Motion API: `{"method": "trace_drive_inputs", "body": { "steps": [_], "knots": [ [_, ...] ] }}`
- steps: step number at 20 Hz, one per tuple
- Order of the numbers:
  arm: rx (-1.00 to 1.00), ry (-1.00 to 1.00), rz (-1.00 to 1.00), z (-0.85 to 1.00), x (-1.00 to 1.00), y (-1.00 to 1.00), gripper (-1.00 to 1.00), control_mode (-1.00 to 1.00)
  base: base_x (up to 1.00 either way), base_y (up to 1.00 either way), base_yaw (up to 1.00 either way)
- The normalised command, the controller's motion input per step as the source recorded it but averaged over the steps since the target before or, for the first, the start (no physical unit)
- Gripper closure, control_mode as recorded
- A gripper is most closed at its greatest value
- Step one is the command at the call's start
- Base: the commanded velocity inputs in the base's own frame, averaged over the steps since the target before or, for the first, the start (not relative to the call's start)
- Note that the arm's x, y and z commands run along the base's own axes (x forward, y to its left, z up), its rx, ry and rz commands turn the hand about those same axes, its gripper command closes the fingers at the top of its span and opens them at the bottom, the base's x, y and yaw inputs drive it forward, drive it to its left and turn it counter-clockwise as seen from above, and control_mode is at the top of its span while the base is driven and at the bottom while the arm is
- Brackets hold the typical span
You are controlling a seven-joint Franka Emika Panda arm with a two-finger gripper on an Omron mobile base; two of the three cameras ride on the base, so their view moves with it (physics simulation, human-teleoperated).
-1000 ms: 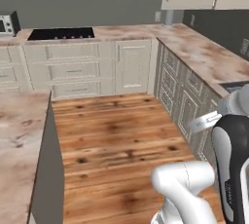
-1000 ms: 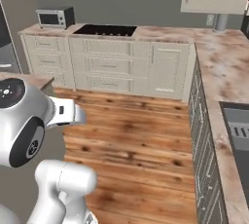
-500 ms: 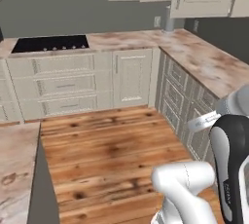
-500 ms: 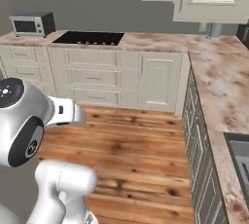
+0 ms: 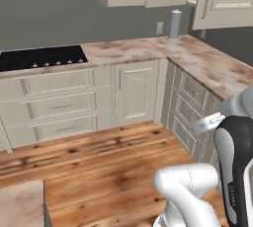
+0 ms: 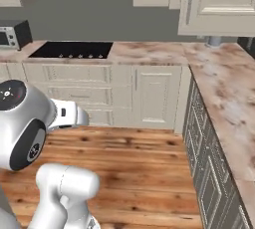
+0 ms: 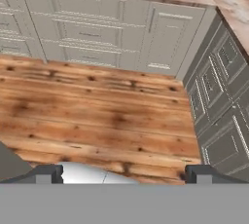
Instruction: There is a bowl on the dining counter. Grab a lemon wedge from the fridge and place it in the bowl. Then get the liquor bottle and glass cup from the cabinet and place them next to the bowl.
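The pincer stood wide open with nothing between its tips, which rose well apart at the bottom of the hand view, aimed down at the wooden floor. No bowl, lemon wedge, liquor bottle, glass cup or fridge could be made out in these views, so where they stood could not be told.

Ahead lay the corner of the wall worktop, with a black cooktop set into its left run and a grey cylinder standing near the back corner. Cream upper cabinets hung above that corner, one door on the right-hand one open; a microwave sat at the far left end of the worktop.

As a judgement: the bottle and cup would be rigid, smooth and breakable, the cup slippery and best taken across its side wall around mid-height, the bottle around its body rather than the cap. The wedge would be light, soft and easily crushed, wanting a gentle squeeze across its flat faces.
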Motion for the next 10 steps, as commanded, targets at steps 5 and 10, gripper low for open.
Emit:
{"method": "trace_drive_inputs", "body": {
  "steps": [5,10],
  "knots": [
    [0.00,0.00,0.00,0.00,0.00,0.00,-1.00,1.00,1.00,0.67,-0.27],
    [0.00,0.00,0.00,0.00,0.00,0.00,-1.00,1.00,1.00,0.61,-0.32]
  ]
}}
